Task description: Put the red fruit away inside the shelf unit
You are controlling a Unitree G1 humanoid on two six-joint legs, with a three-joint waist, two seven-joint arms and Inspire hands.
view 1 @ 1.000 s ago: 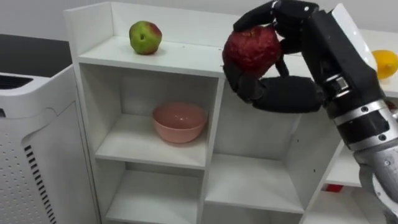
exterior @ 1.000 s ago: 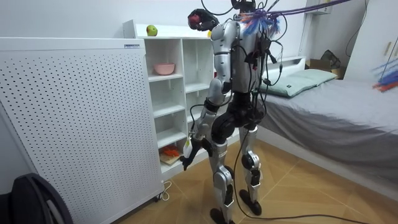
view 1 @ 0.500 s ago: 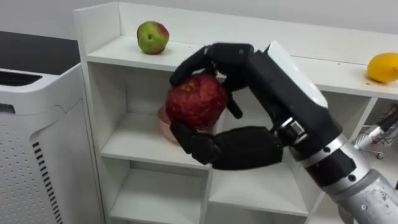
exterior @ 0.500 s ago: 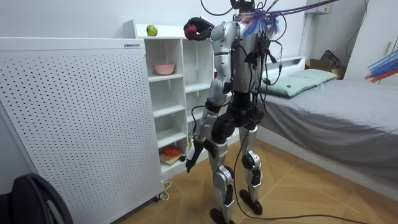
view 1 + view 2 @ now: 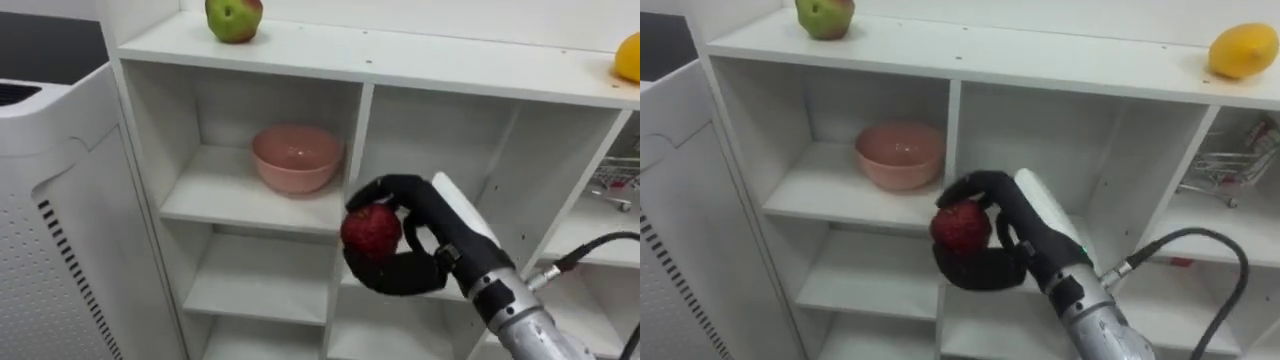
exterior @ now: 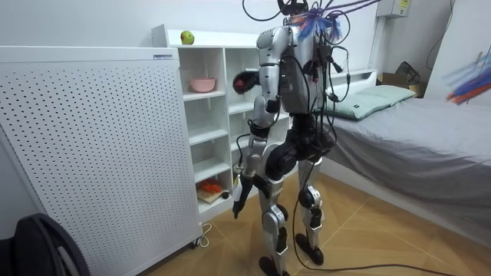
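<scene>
The dark red apple (image 5: pixel 371 229) is held off the shelves in the right hand (image 5: pixel 428 252), whose black fingers curl over its top and far side while the thumb cups it from beneath. It hangs in front of the white shelf unit (image 5: pixel 400 58), level with the upright divider between the left and middle columns, at the mouth of the upper middle compartment. I cannot tell whether it has passed the front edge.

In the compartment just to its left, a pink ceramic bowl (image 5: pixel 297 157) stands on its shelf. On the unit's top board lie a green-and-red apple (image 5: pixel 233 17) at the left and a yellow round fruit (image 5: pixel 1243 50) at the right, well apart.

In the room view the robot stands upright facing the unit, its left hand (image 6: pixel 238 201) hanging beside its thigh. A white perforated panel (image 6: pixel 92 146) is on the room view's left and a grey bed (image 6: pixel 414 130) on its right.
</scene>
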